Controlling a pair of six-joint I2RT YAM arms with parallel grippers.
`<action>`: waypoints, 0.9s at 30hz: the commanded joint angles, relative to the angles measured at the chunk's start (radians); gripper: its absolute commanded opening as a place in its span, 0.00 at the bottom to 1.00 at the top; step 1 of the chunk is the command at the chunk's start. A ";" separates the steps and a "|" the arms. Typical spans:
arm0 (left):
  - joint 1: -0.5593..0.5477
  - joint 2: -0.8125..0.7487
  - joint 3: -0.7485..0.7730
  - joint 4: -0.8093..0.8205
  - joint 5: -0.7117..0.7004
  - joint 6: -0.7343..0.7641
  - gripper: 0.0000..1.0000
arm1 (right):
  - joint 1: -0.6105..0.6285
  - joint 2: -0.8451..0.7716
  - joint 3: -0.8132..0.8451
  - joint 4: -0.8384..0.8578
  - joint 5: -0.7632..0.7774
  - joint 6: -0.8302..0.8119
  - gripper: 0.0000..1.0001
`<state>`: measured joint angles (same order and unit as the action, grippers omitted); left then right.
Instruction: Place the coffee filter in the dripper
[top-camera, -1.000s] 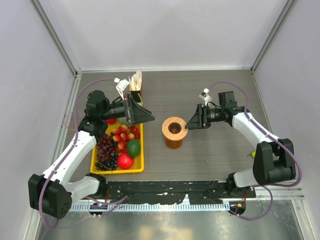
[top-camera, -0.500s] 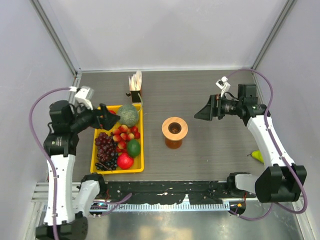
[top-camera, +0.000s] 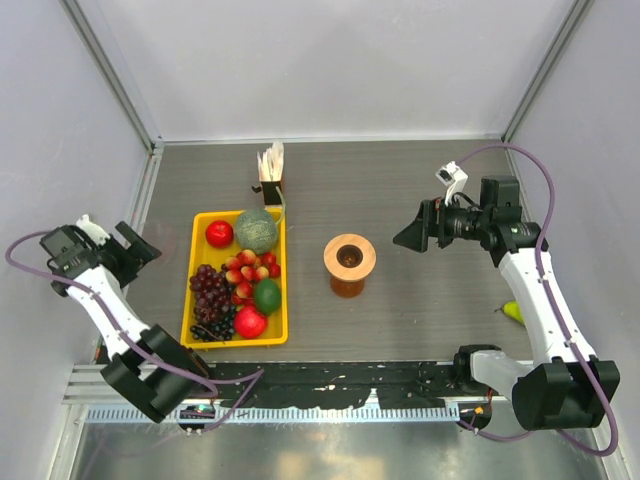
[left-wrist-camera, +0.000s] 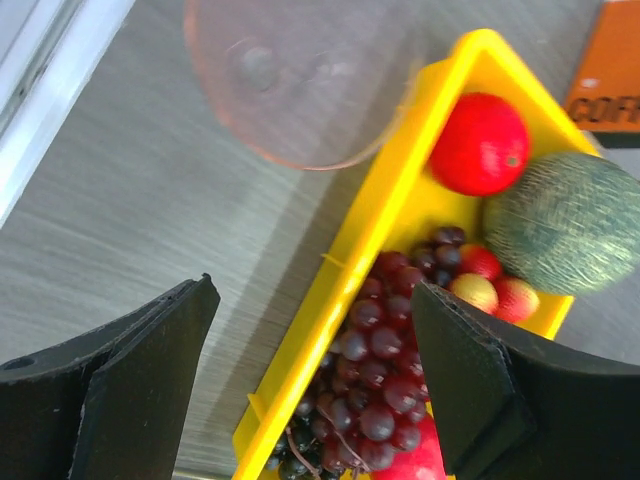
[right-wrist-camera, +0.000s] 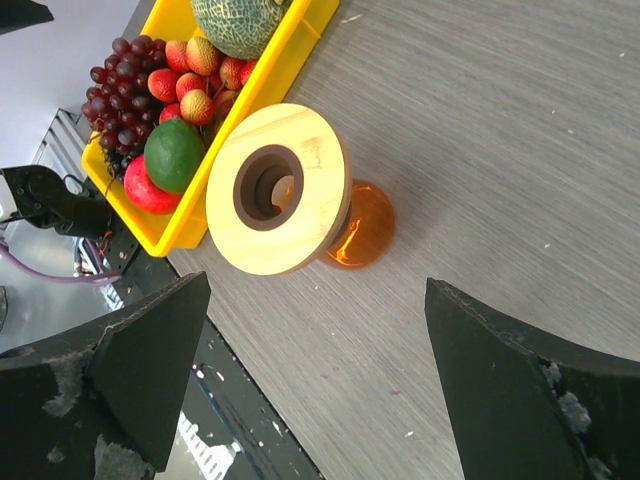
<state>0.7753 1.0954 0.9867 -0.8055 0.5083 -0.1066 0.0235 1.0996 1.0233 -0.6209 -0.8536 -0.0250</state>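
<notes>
The dripper's tan ring collar (top-camera: 350, 256) with its dark centre hole sits on an amber glass jug at mid-table; it also shows in the right wrist view (right-wrist-camera: 285, 190). No single loose coffee filter shows; only the upright bundle of white papers (top-camera: 271, 160) stands at the back. My right gripper (top-camera: 410, 232) is open and empty, to the right of the dripper, jaws wide apart (right-wrist-camera: 315, 290). My left gripper (top-camera: 140, 248) is open and empty at the far left, just left of the tray. A clear round bowl (left-wrist-camera: 300, 80) lies on the table left of the tray.
A yellow tray (top-camera: 195, 275) holds grapes (top-camera: 212, 295), a melon (top-camera: 257, 230), red and green fruit. A box marked COFF (left-wrist-camera: 610, 60) stands by the paper bundle. A green fruit (top-camera: 513, 311) lies at the right edge. Enclosure walls stand close on all sides.
My left arm swung from beside the paper bundle out to the far left edge. My right gripper drew back to the right, away from the dripper.
</notes>
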 joint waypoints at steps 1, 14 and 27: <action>0.027 0.029 -0.045 0.121 -0.118 -0.102 0.88 | 0.000 -0.014 -0.015 0.020 -0.015 -0.020 0.96; 0.038 0.084 -0.178 0.491 -0.211 -0.284 0.80 | 0.000 0.005 0.050 -0.036 -0.022 -0.032 0.95; 0.035 0.250 -0.204 0.709 -0.160 -0.390 0.64 | 0.001 0.023 0.063 -0.049 -0.028 -0.030 0.96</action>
<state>0.8062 1.3113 0.8017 -0.2481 0.3222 -0.4530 0.0235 1.1221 1.0435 -0.6796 -0.8604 -0.0475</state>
